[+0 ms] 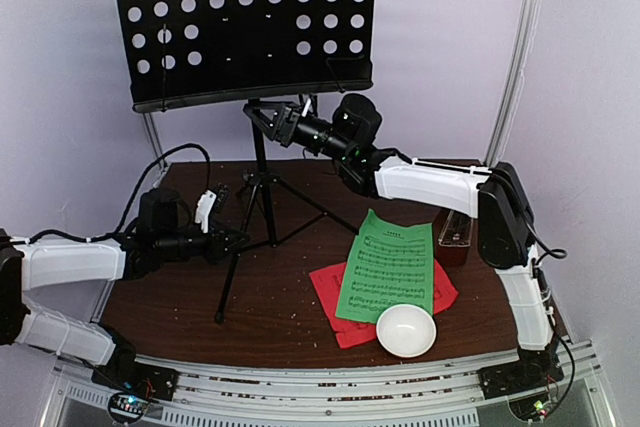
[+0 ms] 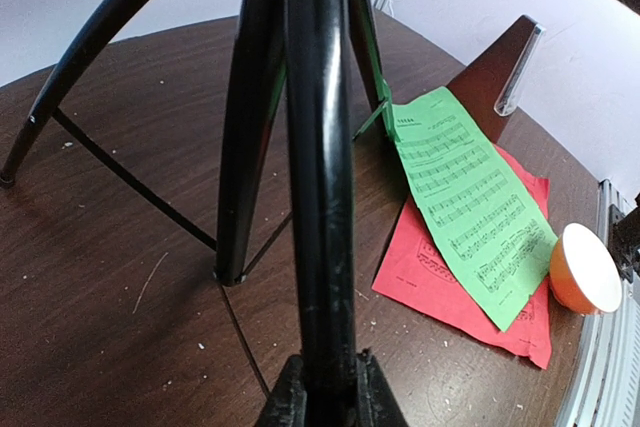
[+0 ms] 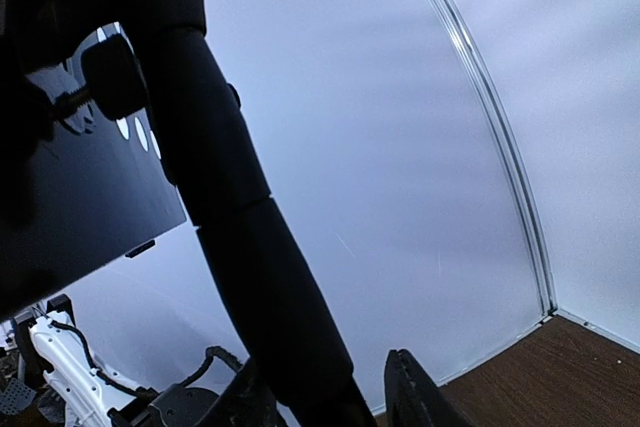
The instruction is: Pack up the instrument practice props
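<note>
1. The stand [image 1: 262,162] is upright at the left-centre of the table [image 1: 180,307], its perforated desk high against the back wall.
2. The left gripper [image 1: 228,239] is clamped on a tripod leg [image 2: 320,197] low down, a finger on each side.
3. The right gripper [image 1: 258,119] straddles the pole [image 3: 240,247] just under the desk, jaws apart (a gap shows beside one finger).
4. To the right, the green sheet [image 1: 388,265] lies over the red sheet [image 1: 335,292]. The bowl [image 1: 406,331] sits at their near edge, and the metronome [image 1: 455,237] lies just beside them by the right arm.
</note>
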`<action>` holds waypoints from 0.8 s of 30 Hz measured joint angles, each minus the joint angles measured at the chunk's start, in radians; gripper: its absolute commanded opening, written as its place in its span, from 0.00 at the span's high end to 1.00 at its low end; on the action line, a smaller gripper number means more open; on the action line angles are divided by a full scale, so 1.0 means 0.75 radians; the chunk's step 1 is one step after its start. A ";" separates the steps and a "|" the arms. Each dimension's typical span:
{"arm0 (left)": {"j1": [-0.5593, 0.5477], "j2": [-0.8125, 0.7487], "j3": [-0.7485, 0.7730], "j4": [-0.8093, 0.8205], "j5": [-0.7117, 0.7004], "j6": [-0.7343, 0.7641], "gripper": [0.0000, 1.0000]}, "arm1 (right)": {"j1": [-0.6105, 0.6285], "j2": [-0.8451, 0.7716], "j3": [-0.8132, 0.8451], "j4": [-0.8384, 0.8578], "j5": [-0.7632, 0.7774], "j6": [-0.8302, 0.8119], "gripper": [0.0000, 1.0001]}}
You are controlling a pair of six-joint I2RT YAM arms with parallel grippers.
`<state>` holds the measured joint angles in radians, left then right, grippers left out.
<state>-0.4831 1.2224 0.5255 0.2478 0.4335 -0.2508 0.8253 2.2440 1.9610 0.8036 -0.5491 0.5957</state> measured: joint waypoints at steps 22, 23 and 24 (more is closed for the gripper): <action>-0.004 -0.150 -0.015 -0.022 -0.045 0.018 1.00 | 0.016 0.008 -0.005 0.036 -0.110 -0.156 1.00; -0.005 -0.154 -0.015 -0.011 -0.045 0.018 1.00 | 0.018 0.005 -0.006 0.030 -0.110 -0.162 1.00; -0.005 -0.158 -0.015 -0.002 -0.046 0.018 1.00 | 0.021 0.003 -0.006 0.018 -0.109 -0.168 1.00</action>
<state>-0.4870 1.1038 0.5144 0.2466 0.3992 -0.2371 0.8410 2.2459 1.9568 0.8169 -0.6308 0.4698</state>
